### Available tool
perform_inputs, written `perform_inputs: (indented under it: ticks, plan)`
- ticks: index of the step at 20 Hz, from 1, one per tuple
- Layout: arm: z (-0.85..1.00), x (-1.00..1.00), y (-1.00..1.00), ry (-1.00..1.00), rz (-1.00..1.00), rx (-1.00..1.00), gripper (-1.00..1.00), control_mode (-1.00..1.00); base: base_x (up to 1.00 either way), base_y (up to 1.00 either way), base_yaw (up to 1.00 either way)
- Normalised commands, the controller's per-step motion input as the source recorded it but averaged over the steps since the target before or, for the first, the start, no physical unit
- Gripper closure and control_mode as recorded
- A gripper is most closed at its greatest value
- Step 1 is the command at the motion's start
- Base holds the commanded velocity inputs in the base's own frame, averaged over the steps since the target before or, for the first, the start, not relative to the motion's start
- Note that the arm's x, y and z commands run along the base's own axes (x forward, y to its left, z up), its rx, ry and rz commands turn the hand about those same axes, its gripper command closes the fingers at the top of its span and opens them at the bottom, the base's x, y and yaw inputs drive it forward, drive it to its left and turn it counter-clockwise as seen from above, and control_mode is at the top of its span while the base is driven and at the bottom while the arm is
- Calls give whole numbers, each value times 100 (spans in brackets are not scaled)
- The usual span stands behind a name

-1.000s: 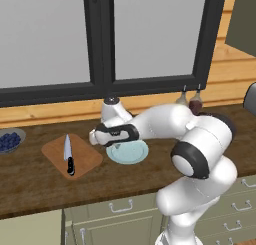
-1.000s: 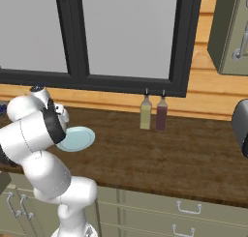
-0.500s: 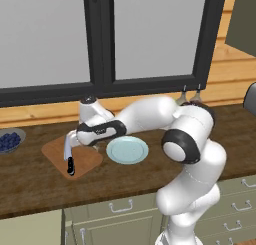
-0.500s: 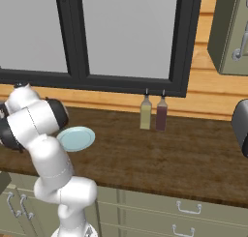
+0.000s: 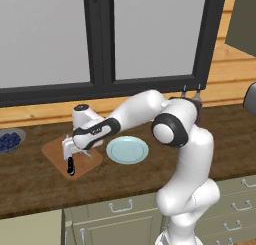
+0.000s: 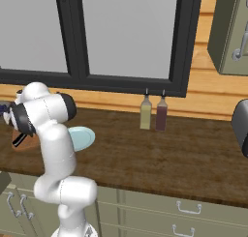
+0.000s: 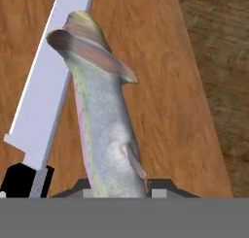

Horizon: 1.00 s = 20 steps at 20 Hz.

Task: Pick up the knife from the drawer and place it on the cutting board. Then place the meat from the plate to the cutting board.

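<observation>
My gripper hangs low over the cutting board, shut on the meat, a pale grey-white fish strip that points away from the hand. The knife lies on the board just left of the meat in the hand view, its black handle toward the counter's front edge. In that view the board is light-brown wood directly under the meat. The round pale blue-green plate sits to the right of the board with nothing on it. It also appears beside the arm as the plate.
A grey bowl of blue berries stands at the far left of the dark wooden counter. Two bottles stand against the back wall to the right. Cabinet drawers run below the counter edge.
The arm has swung left from above the plate to above the cutting board, carrying the meat with it. The plate now lies bare. Knife and board stay put.
</observation>
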Motion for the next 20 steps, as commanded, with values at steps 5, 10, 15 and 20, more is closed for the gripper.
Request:
perform_inputs:
  ticks: [5,10,15,20]
  plan:
    - [-51,0,13,0,0,0,100,-100,0,0,0]
    - [-2,5,0,0,0,-1,100,-100,0,0,0]
    - [13,0,0,0,0,-2,-100,-100,0,0,0]
    - [15,0,0,0,0,-3,-100,-100,0,0,0]
